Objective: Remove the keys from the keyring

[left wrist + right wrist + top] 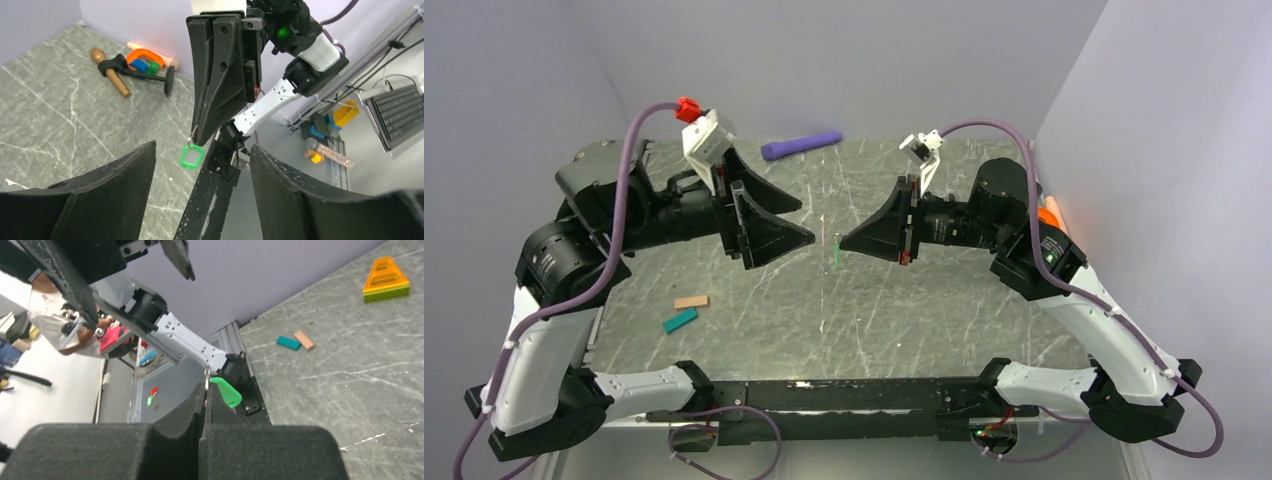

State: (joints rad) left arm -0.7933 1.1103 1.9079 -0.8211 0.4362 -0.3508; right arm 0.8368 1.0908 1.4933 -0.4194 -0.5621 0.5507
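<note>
Everything hangs off the right gripper (pixel 844 244). Its jaws are pressed flat together on the thin wire keyring (pixel 206 376). The green key (pixel 228 393) dangles just under their tip, long axis pointing roughly down toward the desk (pixel 904 320) and, as far as I can see, clear of it.

Straight across from the right gripper, the left gripper (pixel 807 222) faces it with jaws spread wide and nothing between them. Through the left wrist camera the key sits about midway across that gap but beyond the fingertips (pixel 135 170). So the left arm is the free one and the one placed to take the key. I'd judge it has to come forward, close across the key's flat faces, then draw away while the ring is pinned. The piece is tiny and free to swing, so a miss or a nudge looks likely.

The desk is grey, stone-patterned, hard and smooth. Well apart from the right gripper, past the left gripper toward the arm bases, a tan block (pixel 691 301) and a teal block (pixel 680 320) lie just beside each other. Farther back from the right gripper lies a purple cylinder (pixel 800 146). Lilac walls close three sides, but the air around the key is open.
</note>
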